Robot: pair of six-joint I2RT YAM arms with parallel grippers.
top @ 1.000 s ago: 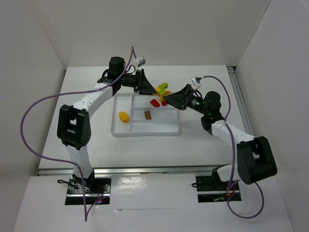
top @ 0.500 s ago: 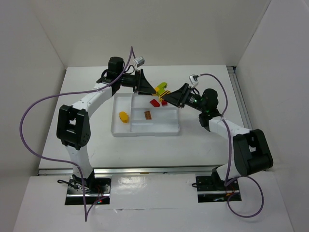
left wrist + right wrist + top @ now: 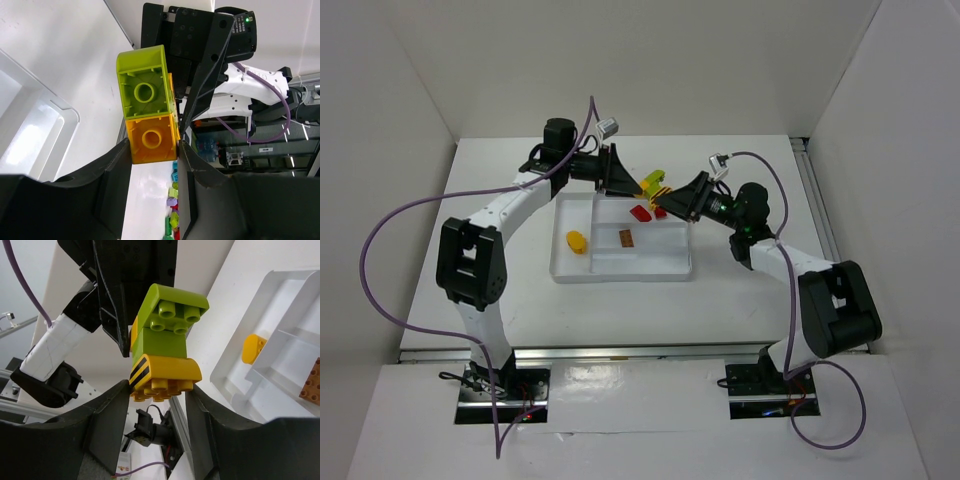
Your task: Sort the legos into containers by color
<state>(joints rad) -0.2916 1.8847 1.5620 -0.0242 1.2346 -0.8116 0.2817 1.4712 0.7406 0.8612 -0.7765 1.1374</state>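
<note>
Reaching one short stack of joined bricks (image 3: 655, 183) from opposite sides, the two arms meet above the far edge of the white tray (image 3: 620, 279), toward its far right corner. The left gripper (image 3: 155, 145) is clamped on the orange brick (image 3: 152, 141), its fingers pressed against both flanks; the right gripper (image 3: 159, 386) is closing on the striped yellow brick (image 3: 162, 371), a curved piece with black diagonal bars. A lime-green brick (image 3: 167, 322) is joined to these two; its studs show in the right wrist view and its hollow underside faces the left wrist camera. The stack hangs clear of the table (image 3: 535, 300), held only by the left fingers.

Inside the tray, a yellow brick (image 3: 576, 241) lies in the left compartment; a brown brick (image 3: 626, 237) lies in the section just right of it, nearer the middle. Two red bricks (image 3: 642, 212) lie side by side along the far edge, close under the right gripper; whether they touch cannot be told.
</note>
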